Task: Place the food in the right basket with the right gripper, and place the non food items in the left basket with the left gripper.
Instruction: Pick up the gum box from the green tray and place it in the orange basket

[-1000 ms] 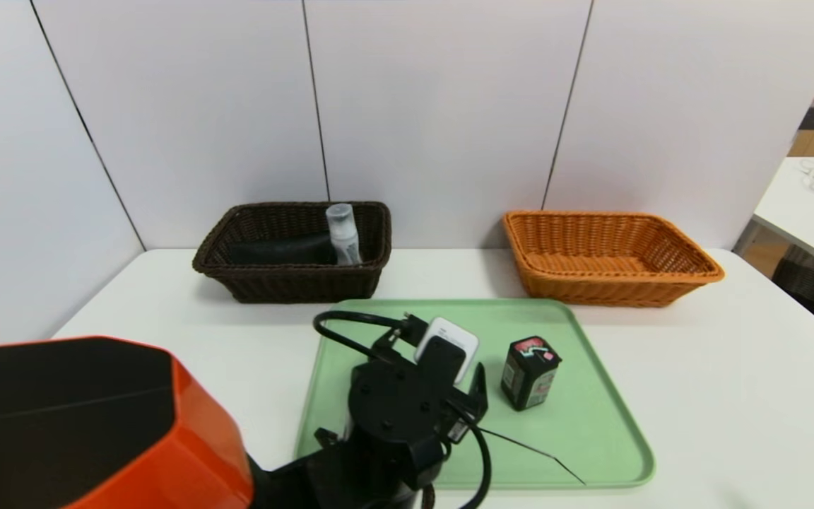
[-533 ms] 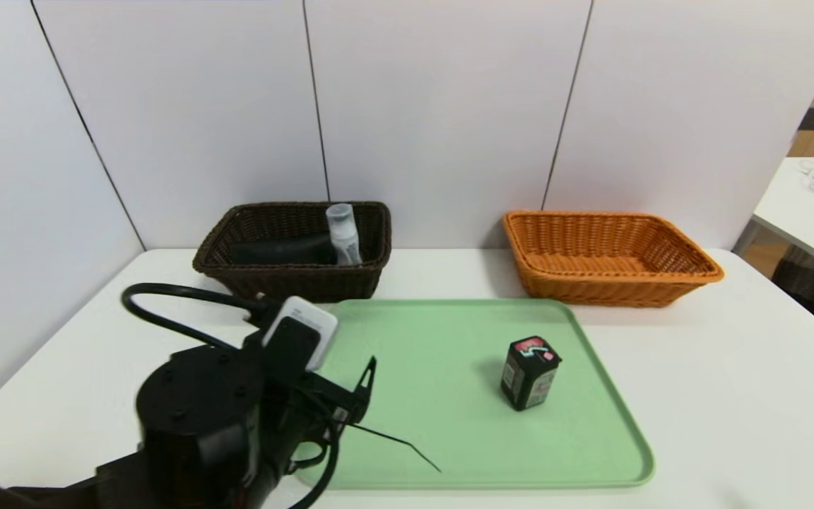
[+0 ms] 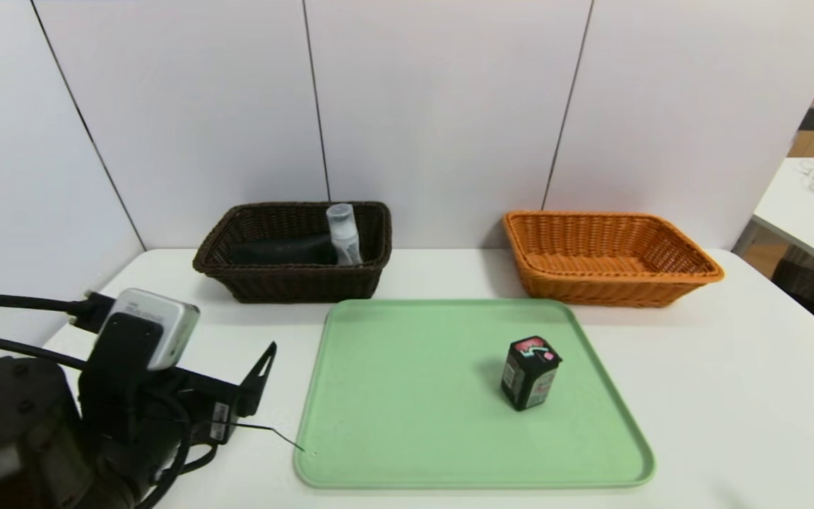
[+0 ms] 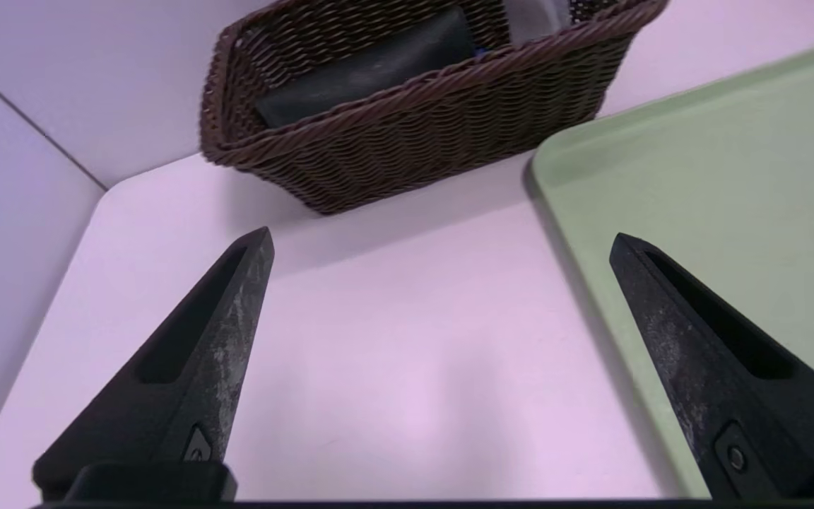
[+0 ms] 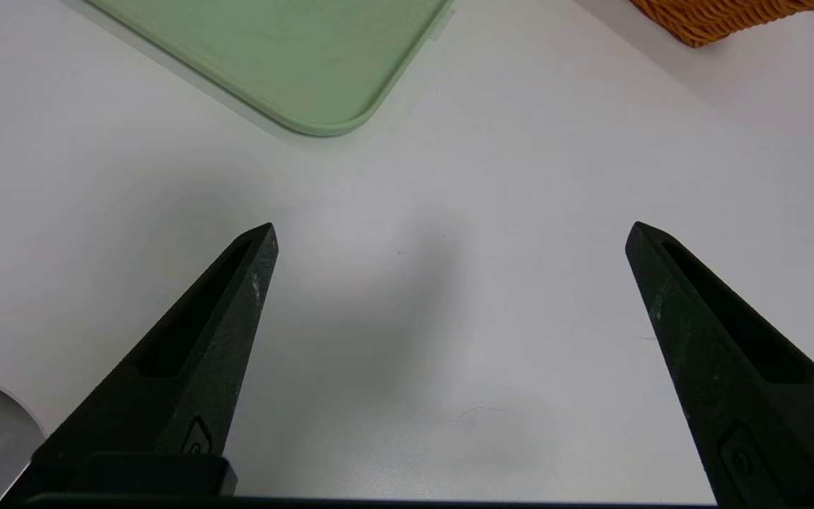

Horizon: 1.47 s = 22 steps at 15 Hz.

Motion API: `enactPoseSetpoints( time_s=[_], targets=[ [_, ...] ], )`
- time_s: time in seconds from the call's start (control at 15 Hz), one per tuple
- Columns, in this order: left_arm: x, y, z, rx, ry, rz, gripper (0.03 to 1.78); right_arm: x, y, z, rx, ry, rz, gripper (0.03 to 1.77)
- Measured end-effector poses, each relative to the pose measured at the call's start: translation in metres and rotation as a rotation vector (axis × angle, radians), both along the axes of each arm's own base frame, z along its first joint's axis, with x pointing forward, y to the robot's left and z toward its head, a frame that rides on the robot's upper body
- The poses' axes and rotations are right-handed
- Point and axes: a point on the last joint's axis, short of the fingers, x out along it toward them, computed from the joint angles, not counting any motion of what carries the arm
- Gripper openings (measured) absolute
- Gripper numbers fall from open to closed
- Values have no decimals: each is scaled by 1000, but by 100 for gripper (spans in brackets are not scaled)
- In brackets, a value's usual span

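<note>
on the green tray (image 3: 414, 396) stands one small carton (image 3: 528, 372).

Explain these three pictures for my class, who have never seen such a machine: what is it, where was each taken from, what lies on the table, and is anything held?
It is a two-armed robot. One picture looks down from its head; two come from cameras on its wrists. The left gripper and right gripper are both open and hold nothing. On the white table lies a green tray with one small carton. Behind stand a brown basket holding a bottle and a dark item, and an orange basket.
</note>
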Motion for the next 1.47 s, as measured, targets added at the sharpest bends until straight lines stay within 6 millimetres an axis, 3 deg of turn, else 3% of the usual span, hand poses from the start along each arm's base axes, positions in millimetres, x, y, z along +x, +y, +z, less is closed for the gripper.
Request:
enactPoseSetpoints(
  time_s=[0.2, 0.47, 0.93, 1.2, 1.47],
  targets=[
    [-11, 14, 6, 11, -7, 4, 169, 1, 0, 1, -3, -1, 2, 170],
    [-25, 22, 16, 7, -15, -155, 169, 3, 2, 2, -11, -8, 10, 170],
    [-45, -1, 34, -85, -26, -477, 169, 8, 5, 5, 17, -15, 24, 170],
    [-47, -6, 32, -74, -12, -509, 169, 22, 15, 26, 78, -40, 26, 170],
    [-48, -6, 27, -61, 4, -516, 169, 51, 36, 58, 142, -17, 29, 170]
  ],
)
